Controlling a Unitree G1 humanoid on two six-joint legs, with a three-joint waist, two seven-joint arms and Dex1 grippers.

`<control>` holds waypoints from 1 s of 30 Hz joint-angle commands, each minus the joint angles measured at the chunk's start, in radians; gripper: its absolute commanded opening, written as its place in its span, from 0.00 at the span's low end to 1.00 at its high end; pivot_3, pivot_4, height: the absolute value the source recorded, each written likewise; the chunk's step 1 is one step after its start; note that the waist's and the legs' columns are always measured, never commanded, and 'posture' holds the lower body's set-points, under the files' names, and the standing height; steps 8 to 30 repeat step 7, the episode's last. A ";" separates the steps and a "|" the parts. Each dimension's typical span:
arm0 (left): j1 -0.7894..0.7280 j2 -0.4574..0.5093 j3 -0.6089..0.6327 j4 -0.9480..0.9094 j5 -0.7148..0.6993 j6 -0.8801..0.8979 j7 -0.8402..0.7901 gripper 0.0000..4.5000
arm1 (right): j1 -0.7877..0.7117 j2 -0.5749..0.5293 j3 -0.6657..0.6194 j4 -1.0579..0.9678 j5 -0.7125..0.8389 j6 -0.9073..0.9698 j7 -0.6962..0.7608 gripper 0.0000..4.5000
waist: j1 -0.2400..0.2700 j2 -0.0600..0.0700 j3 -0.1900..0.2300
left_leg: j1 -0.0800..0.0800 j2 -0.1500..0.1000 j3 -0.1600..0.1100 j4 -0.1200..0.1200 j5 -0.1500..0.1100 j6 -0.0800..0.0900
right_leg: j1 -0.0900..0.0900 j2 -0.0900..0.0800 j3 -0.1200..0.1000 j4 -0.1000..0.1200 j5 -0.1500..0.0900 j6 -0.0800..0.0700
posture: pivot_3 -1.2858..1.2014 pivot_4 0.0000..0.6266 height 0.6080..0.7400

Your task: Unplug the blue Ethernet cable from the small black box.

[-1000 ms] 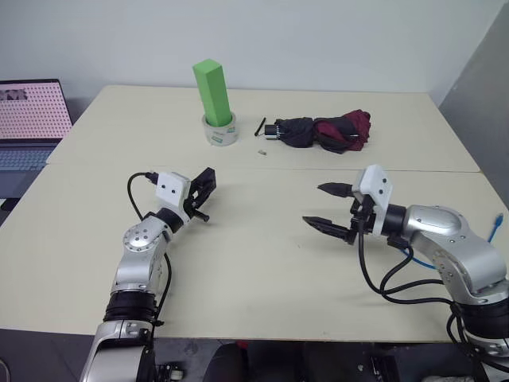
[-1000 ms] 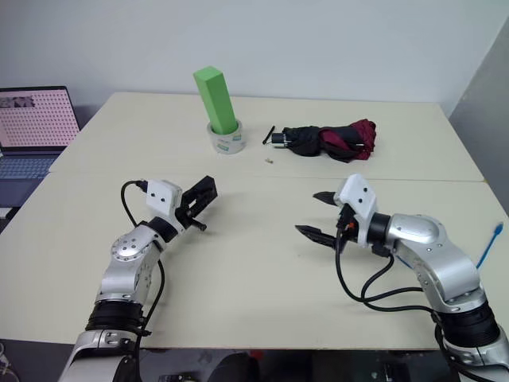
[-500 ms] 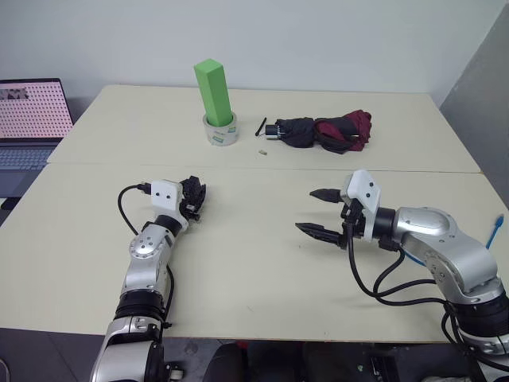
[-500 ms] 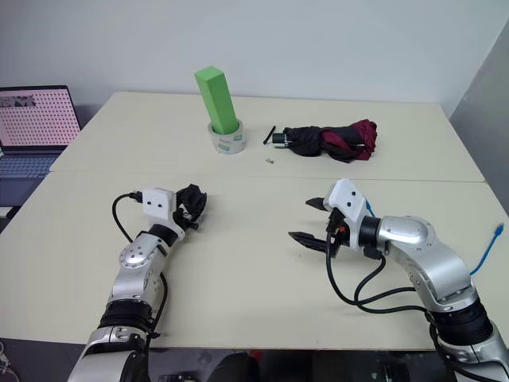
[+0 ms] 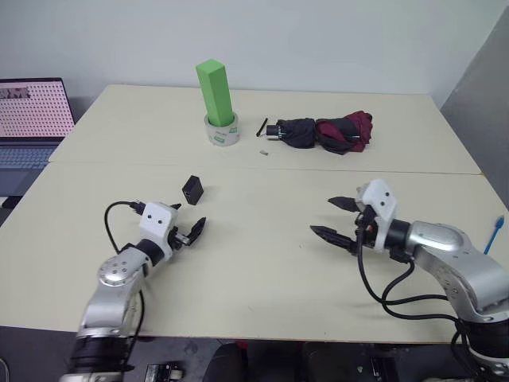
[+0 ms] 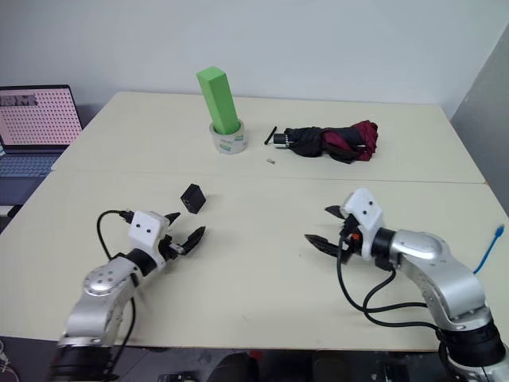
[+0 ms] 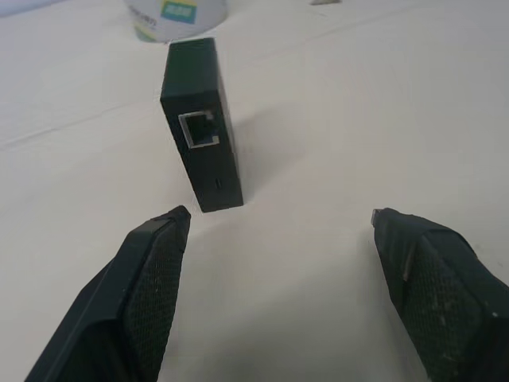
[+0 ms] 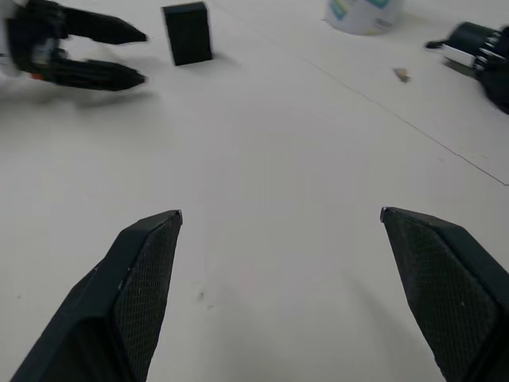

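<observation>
Nearest you: left gripper (image 5: 188, 231) and right gripper (image 5: 339, 220), both spread wide, nothing held. Small black box (image 5: 192, 189) on edge on table (image 5: 262, 270) just past left fingers – released since earlier frame, port empty. Blue Ethernet cable (image 5: 495, 230) lies on table near its right edge. Farther: tape roll (image 5: 220, 131) holds upright green block (image 5: 215, 91).

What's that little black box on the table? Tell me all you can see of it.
The small black box is matte black, flat and squarish, and looks like plastic. It stands on edge on the cream table, just ahead of the open left gripper, touching only the tabletop. One narrow side has a square socket, which is empty: no cable is plugged in.
</observation>
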 commanded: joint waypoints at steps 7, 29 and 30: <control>-0.001 0.136 0.111 -0.167 -0.159 0.164 -0.151 0.86 | 0.071 -0.054 -0.196 0.064 -0.003 -0.064 0.003 0.94 | -0.002 0.001 0.000 | 0.002 0.000 0.001 0.000 -0.001 0.003 | 0.001 0.001 0.001 0.000 0.000 0.000 | 0.52 0.24 1.00; -0.001 0.136 0.111 -0.167 -0.159 0.164 -0.151 0.86 | 0.071 -0.054 -0.196 0.064 -0.003 -0.064 0.003 0.94 | -0.002 0.001 0.000 | 0.002 0.000 0.001 0.000 -0.001 0.003 | 0.001 0.001 0.001 0.000 0.000 0.000 | 0.52 0.24 1.00; -0.001 0.136 0.111 -0.167 -0.159 0.164 -0.151 0.86 | 0.071 -0.054 -0.196 0.064 -0.003 -0.064 0.003 0.94 | -0.002 0.001 0.000 | 0.002 0.000 0.001 0.000 -0.001 0.003 | 0.001 0.001 0.001 0.000 0.000 0.000 | 0.52 0.24 1.00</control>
